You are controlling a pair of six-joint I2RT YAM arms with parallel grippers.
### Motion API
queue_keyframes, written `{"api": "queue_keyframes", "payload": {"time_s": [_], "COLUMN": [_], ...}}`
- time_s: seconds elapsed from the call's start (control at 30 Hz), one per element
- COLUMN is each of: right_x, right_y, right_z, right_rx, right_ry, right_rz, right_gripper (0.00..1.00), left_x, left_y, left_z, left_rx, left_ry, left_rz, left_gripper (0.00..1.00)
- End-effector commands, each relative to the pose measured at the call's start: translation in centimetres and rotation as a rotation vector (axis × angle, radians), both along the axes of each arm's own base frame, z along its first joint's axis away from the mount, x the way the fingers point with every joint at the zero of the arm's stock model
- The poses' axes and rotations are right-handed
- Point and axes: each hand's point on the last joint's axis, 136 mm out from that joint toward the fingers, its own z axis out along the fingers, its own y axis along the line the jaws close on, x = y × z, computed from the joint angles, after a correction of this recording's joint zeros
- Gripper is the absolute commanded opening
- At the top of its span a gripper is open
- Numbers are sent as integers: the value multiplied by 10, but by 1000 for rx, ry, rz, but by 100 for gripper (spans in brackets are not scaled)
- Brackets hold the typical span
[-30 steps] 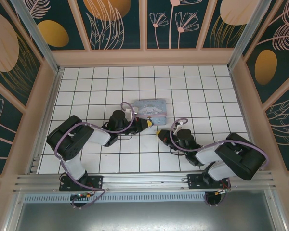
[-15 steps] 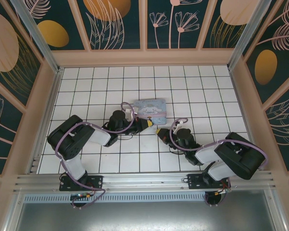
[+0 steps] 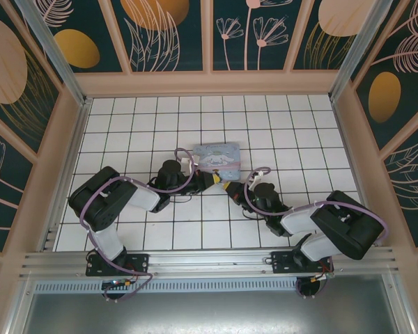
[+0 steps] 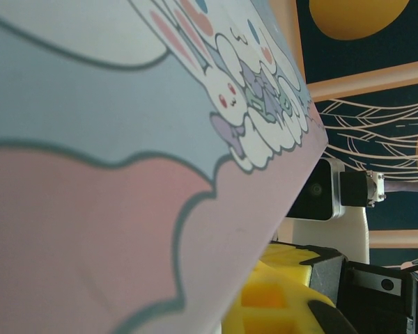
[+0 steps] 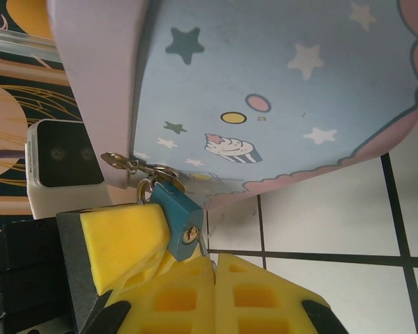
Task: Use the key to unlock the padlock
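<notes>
White tiled floor (image 5: 334, 223). Small padlock (image 5: 181, 217) hangs off tin (image 5: 279, 90): rigid, likely swings, so steady its body. Right gripper (image 5: 198, 261) closed, probably pinching key (image 5: 203, 245). Left gripper (image 3: 214, 178) closed at tin's edge.

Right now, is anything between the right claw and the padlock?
Only the key sticking out of its fingertips. In the right wrist view the padlock hangs from the latch of the tin, right in front of the closed fingertips of the right claw. The left claw's yellow finger sits beside the padlock, not between.
</notes>
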Motion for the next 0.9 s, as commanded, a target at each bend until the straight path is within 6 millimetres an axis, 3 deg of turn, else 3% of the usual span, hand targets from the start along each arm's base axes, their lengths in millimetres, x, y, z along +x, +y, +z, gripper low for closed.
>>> {"api": "queue_keyframes", "payload": {"time_s": [0.0,0.87], "right_x": [7,8], "right_y": [6,7], "right_z": [16,27], "right_rx": [30,43], "right_ry": [-37,-59], "right_rz": [-2,3], "right_gripper": [0,0], "left_x": [2,5], "left_y": [-1,0], "left_z": [5,-2], "left_rx": [-27,-3], "left_ry": [-27,-29], "left_rz": [-2,8], "left_gripper": [0,0]}}
